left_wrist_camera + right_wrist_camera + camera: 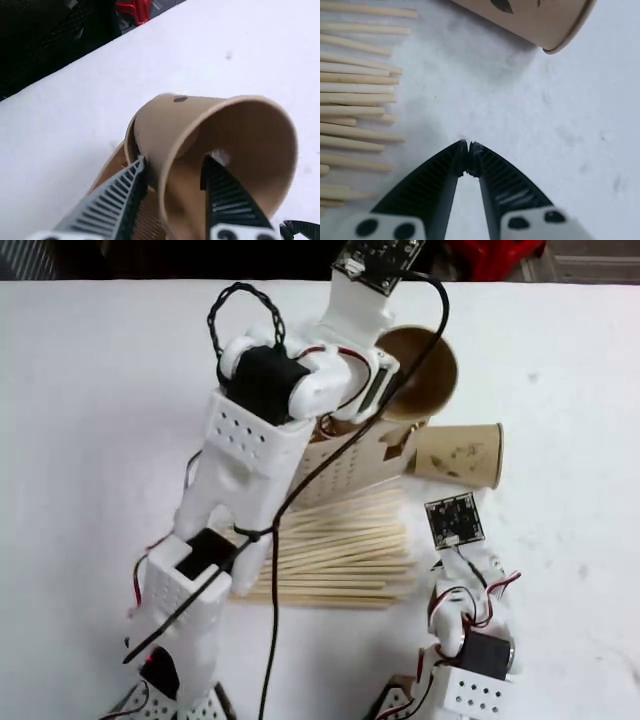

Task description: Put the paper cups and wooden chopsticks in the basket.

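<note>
Over the basket in the middle of the table, the left arm stretches forward from the near edge with its wrist bent down. The left gripper is clamped on the wall of a paper cup, one finger inside the mouth and one outside. It holds the cup tilted at the basket's far edge. The right arm sits folded low at the near edge. The right gripper is closed on nothing, tips touching, low over the table. A second cup lies on its side just beside the basket. The chopsticks lie in a loose pile in front of the basket.
</note>
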`<act>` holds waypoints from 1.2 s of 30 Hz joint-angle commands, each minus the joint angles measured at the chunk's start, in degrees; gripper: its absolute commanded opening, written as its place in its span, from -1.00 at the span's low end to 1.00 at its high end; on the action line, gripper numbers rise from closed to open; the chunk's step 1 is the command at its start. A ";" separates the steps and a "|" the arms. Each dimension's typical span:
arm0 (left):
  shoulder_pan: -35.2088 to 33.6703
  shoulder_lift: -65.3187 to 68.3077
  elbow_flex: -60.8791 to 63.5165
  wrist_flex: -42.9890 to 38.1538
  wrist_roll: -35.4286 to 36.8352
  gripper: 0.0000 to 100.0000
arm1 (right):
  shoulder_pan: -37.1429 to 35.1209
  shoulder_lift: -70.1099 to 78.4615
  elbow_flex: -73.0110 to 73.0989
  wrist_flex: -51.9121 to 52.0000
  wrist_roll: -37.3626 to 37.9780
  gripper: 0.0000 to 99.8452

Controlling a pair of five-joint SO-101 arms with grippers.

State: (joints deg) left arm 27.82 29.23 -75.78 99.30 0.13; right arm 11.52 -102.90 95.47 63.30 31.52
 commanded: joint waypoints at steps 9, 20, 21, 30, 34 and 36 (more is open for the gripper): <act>-2.68 -0.04 -1.05 -8.62 0.18 -0.63 | -0.57 -0.31 0.18 -1.01 0.70 -0.97; -5.32 12.62 -1.67 -13.27 -5.71 -0.62 | -0.57 -0.31 0.18 -1.01 0.70 -0.97; -5.41 13.23 -1.67 -13.71 -6.15 -0.62 | -0.57 -0.31 0.18 -1.01 0.70 -0.97; -5.67 11.03 -7.82 -11.78 -6.33 -0.62 | -0.57 -0.31 0.18 -1.01 2.29 -0.97; -5.58 9.45 -12.22 -10.64 -6.33 -0.62 | -0.57 -0.31 0.18 -1.01 2.37 -0.97; -5.41 9.19 -12.75 -10.46 -6.33 -0.62 | -0.57 -0.31 0.18 -1.01 2.37 -0.97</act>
State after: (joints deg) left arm 22.37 42.95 -84.75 88.40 -5.58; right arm 11.52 -102.90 95.47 63.30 33.19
